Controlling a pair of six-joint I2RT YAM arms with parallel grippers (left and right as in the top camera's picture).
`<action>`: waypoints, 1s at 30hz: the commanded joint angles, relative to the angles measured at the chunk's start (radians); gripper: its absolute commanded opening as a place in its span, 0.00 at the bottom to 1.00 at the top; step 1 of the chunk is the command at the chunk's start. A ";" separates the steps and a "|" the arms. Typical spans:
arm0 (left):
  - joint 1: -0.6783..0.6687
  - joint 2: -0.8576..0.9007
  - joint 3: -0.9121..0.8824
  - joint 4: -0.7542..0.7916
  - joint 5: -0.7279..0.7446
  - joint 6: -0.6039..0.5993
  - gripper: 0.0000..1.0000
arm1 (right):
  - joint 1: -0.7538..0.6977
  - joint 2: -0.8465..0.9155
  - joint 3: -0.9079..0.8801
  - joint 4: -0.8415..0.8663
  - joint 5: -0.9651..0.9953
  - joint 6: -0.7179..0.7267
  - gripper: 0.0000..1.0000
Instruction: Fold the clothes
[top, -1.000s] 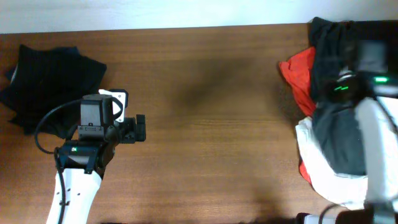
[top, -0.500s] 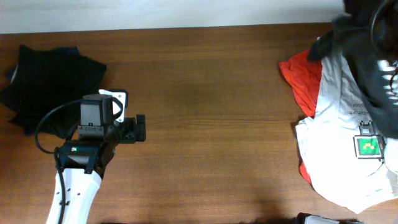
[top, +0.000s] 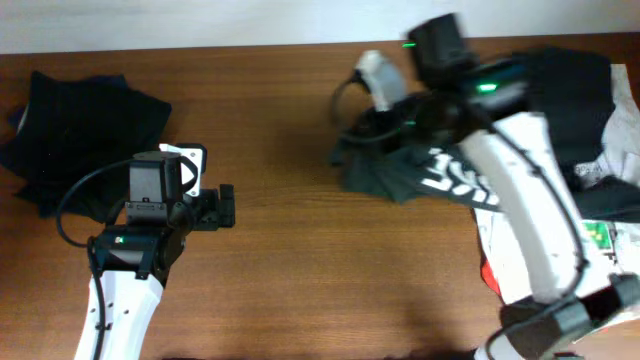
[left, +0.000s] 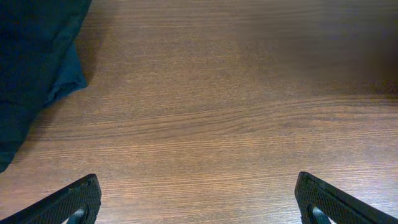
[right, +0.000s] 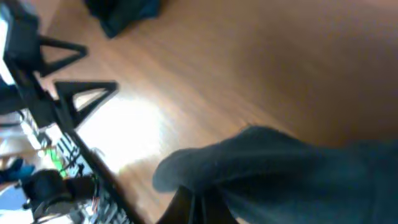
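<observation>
My right gripper (top: 352, 132) is shut on a dark grey garment with white print (top: 440, 172) and holds it over the middle of the table, the cloth trailing right. In the right wrist view the garment (right: 298, 168) drapes over my shut fingers (right: 205, 208). A pile of clothes (top: 590, 215), white, red and dark, lies at the right edge. A folded dark garment (top: 75, 130) lies at the far left; its corner shows in the left wrist view (left: 31, 62). My left gripper (top: 226, 206) is open and empty over bare wood (left: 199, 205).
The brown wooden table (top: 280, 290) ends at a white wall at the back. My left arm's white link (top: 120, 310) stands at the front left. My right arm (top: 530, 220) reaches across the pile on the right.
My right arm swung from the pile at the right edge to the table's middle, dragging the dark grey garment leftward with it. The left arm has not moved.
</observation>
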 joint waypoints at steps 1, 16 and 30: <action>0.005 0.002 0.019 0.003 0.012 0.011 0.99 | 0.137 0.072 0.002 0.071 0.005 0.059 0.05; -0.022 0.174 -0.011 -0.002 0.508 -0.070 0.99 | -0.332 0.056 0.003 -0.206 0.237 0.156 0.99; -0.214 0.672 0.002 0.248 0.490 -0.318 0.00 | -0.554 0.056 0.003 -0.325 0.302 0.145 0.99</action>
